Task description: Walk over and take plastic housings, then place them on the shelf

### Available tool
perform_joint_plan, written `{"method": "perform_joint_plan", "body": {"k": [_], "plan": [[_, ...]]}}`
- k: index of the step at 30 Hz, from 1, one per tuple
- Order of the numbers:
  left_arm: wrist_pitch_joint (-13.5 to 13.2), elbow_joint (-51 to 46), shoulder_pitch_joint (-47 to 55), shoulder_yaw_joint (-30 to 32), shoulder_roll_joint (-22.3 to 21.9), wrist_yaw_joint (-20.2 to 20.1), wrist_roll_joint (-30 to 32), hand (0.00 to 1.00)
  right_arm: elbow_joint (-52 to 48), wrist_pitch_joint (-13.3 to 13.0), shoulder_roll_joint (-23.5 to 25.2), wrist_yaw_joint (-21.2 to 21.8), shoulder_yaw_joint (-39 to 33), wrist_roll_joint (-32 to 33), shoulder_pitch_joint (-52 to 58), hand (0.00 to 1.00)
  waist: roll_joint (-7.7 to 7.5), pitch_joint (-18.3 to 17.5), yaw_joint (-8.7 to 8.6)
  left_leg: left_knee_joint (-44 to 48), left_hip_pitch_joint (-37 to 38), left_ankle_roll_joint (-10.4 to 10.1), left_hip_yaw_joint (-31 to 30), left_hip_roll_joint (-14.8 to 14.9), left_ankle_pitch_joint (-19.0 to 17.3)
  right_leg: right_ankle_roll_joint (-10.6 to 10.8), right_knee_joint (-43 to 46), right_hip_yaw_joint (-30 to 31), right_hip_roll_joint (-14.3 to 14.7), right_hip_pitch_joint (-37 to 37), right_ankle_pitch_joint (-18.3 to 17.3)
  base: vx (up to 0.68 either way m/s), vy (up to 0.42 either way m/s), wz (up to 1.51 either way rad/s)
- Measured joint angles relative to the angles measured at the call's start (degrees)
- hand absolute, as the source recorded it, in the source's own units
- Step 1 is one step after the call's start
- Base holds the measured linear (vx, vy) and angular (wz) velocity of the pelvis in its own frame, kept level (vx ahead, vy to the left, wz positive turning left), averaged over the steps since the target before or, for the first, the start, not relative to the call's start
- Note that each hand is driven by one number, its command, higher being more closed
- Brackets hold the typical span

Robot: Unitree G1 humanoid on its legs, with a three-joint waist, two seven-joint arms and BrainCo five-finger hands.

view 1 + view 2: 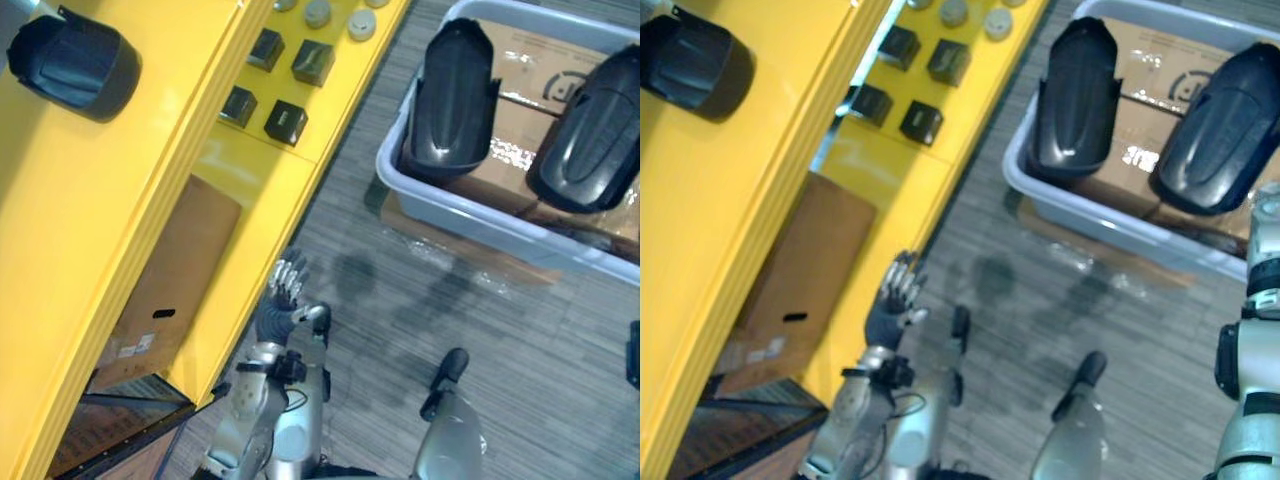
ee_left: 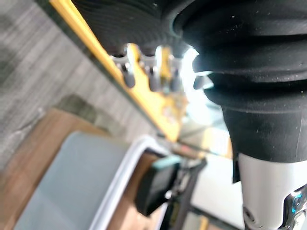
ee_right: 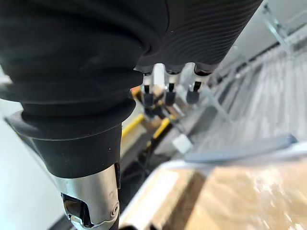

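Observation:
Two black plastic housings (image 1: 455,95) (image 1: 585,130) stand side by side in a grey bin (image 1: 470,215) on the floor at the upper right. A third black housing (image 1: 75,65) lies on the top board of the yellow shelf (image 1: 110,230) at the far left. My left hand (image 1: 283,300) is raised beside the shelf's front edge, open with straight fingers (image 2: 148,72) and holding nothing. My right hand's fingers (image 3: 168,91) are open, point out level and hold nothing; that arm comes up at the right edge, beside the bin.
Small black boxes (image 1: 290,120) and round grey parts (image 1: 340,15) sit on a lower yellow board. A cardboard box (image 1: 170,290) stands under the shelf. Cardboard sheets (image 1: 560,50) line the bin. Grey carpet (image 1: 400,300) lies between shelf and bin.

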Motion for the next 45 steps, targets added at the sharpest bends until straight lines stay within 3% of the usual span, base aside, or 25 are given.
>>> {"method": "perform_joint_plan", "body": {"k": [12, 17, 21, 23, 27, 28, 38, 45], "plan": [[-0.09, 5.38, -2.86, -3.41, -0.69, 0.55, 0.01, 0.0, 6.2, 0.5, 0.75, 1.57, 0.01, 2.0, -3.15, 0.0, 0.18, -0.08, 1.55, -0.04, -2.62, 0.03, -0.43, -0.64, 0.34, 0.14, 0.32, -0.3, -0.67, -2.34, 0.07, -0.02, -0.053, 0.03], [-0.28, 5.64, -4.13, -4.73, -1.24, 0.85, -0.12, 0.0, 7.4, 2.68, 0.72, 2.86, 0.21, 1.97, -4.59, 0.0, 0.62, -0.08, 1.69, -0.03, -4.14, 0.07, -1.21, -0.74, 0.41, 0.08, 0.82, -0.93, -0.8, -3.55, -0.04, -0.04, -0.055, 0.06], [-0.25, 6.11, -4.93, -5.46, -2.59, 1.17, -0.57, 0.0, 8.35, 4.26, 0.57, 4.25, 0.61, 1.96, -4.59, 0.0, 2.46, 0.07, 2.3, 0.36, -5.08, 0.17, -1.5, -1.07, 0.57, 0.05, 1.49, -1.07, -1.23, -4.48, -0.16, -0.05, -0.055, 0.03], [-0.25, 6.15, -5.44, -5.66, -2.67, 1.21, -0.58, 0.0, 8.41, 5.21, -0.62, 4.26, 2.27, 1.91, -4.61, 0.0, 3.32, -0.19, 3.16, 0.99, -6.38, 0.17, -1.71, -1.07, 0.56, 0.01, 1.81, -1.2, -1.25, -5.5, -0.18, -0.05, -0.051, 0.01], [-0.27, 7.79, -7.22, -6.37, -2.66, 1.32, -0.66, 0.0, 8.38, 7.71, -2.6, 5.36, 2.45, 1.99, -4.63, 0.0, 3.39, -0.24, 4.5, 1.23, -7.16, 0.16, -1.92, -1.1, 0.56, -0.06, 2.09, -1.3, -1.29, -6.25, -0.22, -0.05, -0.059, 0.01], [-0.27, 7.8, -7.39, -6.69, -2.66, 1.32, -0.67, 0.0, 8.38, 7.78, -2.73, 5.36, 2.43, 2.01, -4.63, 1.0, 3.39, -0.24, 4.64, 1.33, -7.39, 0.16, -2.01, -1.12, 0.56, -0.08, 2.1, -1.39, -1.29, -6.36, -0.23, -0.04, -0.044, 0.06], [-0.29, 12.08, -11.09, -8.4, -4.47, 2.96, -2.26, 0.0, 8.57, 7.92, -8.64, 9.16, 2.61, 2.15, -3.28, 1.0, 4.2, -0.81, 6.1, 3.44, -10.47, -0.21, -3.29, -1.32, -0.44, -0.89, 2.58, -2.38, -1.34, -8.27, -0.8, -0.05, -0.053, 0.03], [-0.32, 12.56, -11.29, -8.97, -4.98, 3.87, -2.27, 0.0, 8.49, 8.94, -9.6, 9.25, 2.59, 2.16, -2.77, 1.0, 4.99, -1.4, 6.39, 6.19, -11.54, -0.5, -3.56, -1.23, -2.08, -1.3, 2.91, -2.74, -1.25, -8.1, -1.13, -0.01, -0.058, 0.0]]}}
